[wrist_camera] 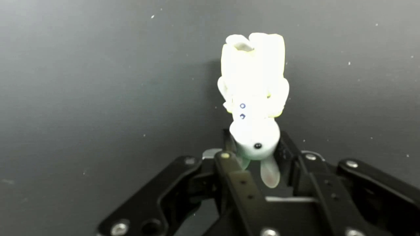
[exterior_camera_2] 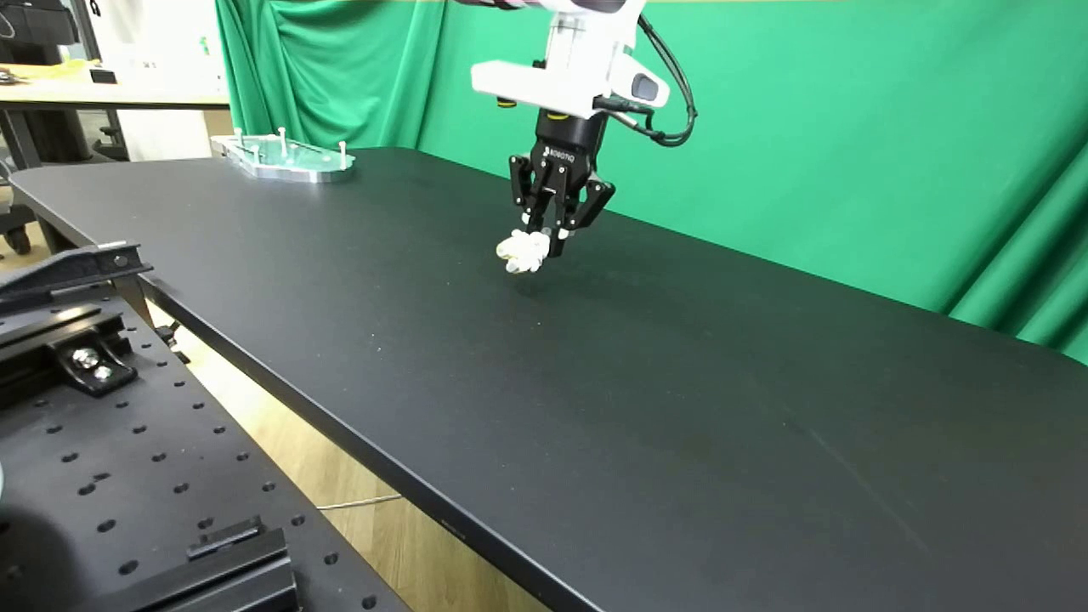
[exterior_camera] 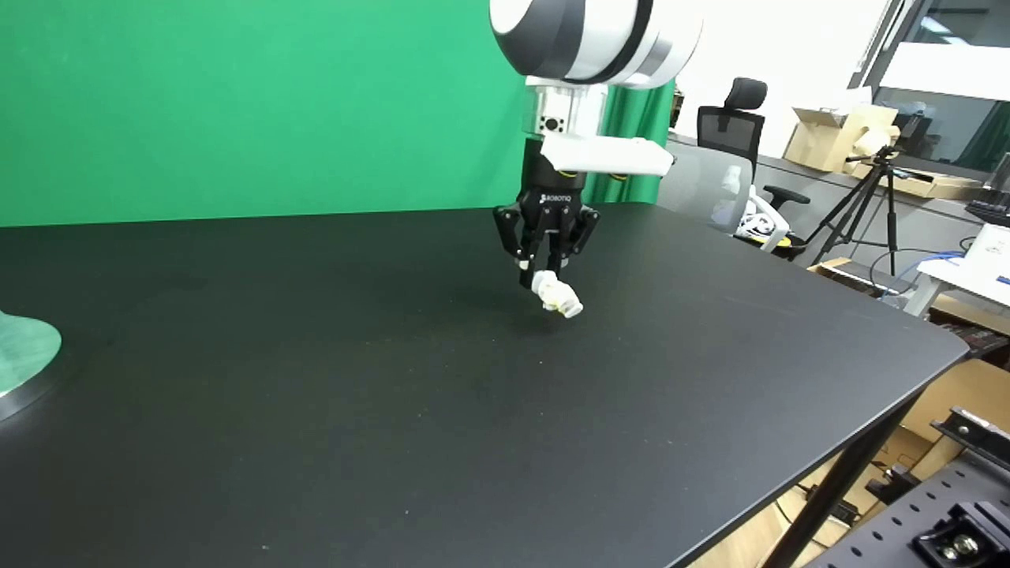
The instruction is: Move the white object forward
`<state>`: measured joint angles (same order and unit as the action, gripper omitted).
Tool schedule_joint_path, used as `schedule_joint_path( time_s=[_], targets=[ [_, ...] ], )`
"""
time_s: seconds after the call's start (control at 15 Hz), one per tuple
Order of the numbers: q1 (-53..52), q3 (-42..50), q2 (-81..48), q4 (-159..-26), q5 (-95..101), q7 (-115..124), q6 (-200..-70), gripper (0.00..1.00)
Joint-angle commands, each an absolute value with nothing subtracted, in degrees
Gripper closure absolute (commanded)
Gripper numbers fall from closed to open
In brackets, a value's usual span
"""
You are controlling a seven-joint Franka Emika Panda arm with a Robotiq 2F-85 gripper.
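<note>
The white object is a small lumpy rabbit figure (wrist_camera: 256, 85) with long ears, a black nose dot and two blue marks. It also shows in both exterior views (exterior_camera: 558, 295) (exterior_camera_2: 523, 252). My gripper (wrist_camera: 255, 137) is shut on its head, with one black finger on each side. The ears lie between the fingers and the body sticks out past the fingertips. In both exterior views the gripper (exterior_camera: 541, 274) (exterior_camera_2: 545, 235) points down and the figure hangs tilted, seemingly just above the black table. The exact gap under it is hard to tell.
The black table (exterior_camera: 355, 394) (exterior_camera_2: 680, 408) stretches around the gripper. A pale green round disc (exterior_camera: 28, 351) stands at the left edge in an exterior view. A clear tray-like plate with pegs (exterior_camera_2: 285, 161) sits at the table's far end. A green curtain (exterior_camera: 237, 102) hangs behind the table.
</note>
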<state>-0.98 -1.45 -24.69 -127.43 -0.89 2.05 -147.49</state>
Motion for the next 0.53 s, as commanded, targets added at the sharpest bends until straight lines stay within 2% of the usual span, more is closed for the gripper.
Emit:
schedule_joint_path(
  time_s=[0.0, 0.4, 0.47],
  targets=[
    [-0.92, -0.92, -29.23, -118.77, -0.18, 0.52, -142.01, 0.9],
    [-2.82, -0.54, -36.28, -109.01, 1.18, 0.86, -139.5, 0.9],
    [-3.19, -0.38, -37.16, -108.03, 1.65, 1.09, -139.55, 0.78]
  ],
)
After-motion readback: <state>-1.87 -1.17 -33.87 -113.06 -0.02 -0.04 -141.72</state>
